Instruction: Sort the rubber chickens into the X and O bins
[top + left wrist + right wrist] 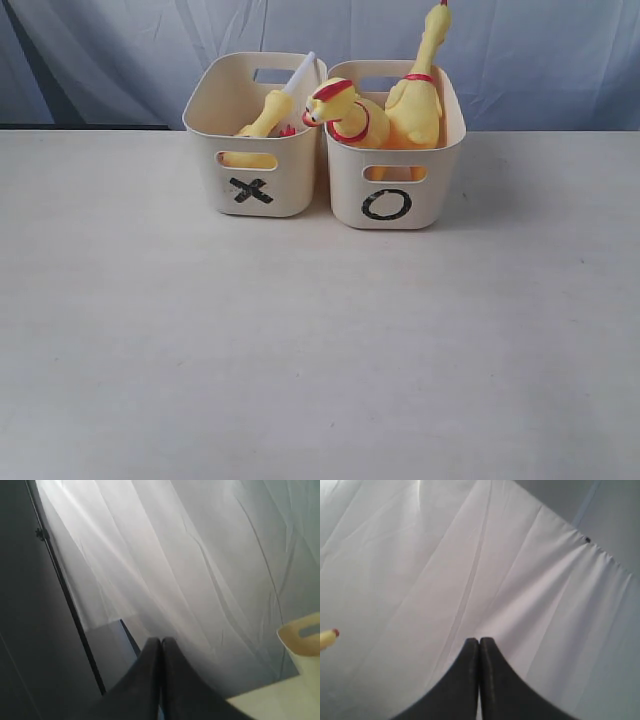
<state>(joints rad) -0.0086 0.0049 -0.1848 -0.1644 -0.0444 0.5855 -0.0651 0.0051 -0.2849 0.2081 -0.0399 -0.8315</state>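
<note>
Two cream bins stand side by side at the back of the table. The X bin (250, 190) on the left holds a yellow rubber chicken (266, 115) and a slim one with a whitish tube end (298, 76). The O bin (388, 204) on the right holds two rubber chickens: one (345, 110) leans its head over the rim, the other (420, 95) stands with its neck up. No arm shows in the exterior view. My left gripper (161, 641) is shut and empty, aimed at the curtain. My right gripper (479, 641) is shut and empty too.
A pale curtain (520, 50) hangs behind the table (320, 350). A bin's corner (302, 640) shows at the edge of the left wrist view, across from a dark stand pole (65, 590). A chicken's yellow, red-tipped end (329, 637) shows in the right wrist view.
</note>
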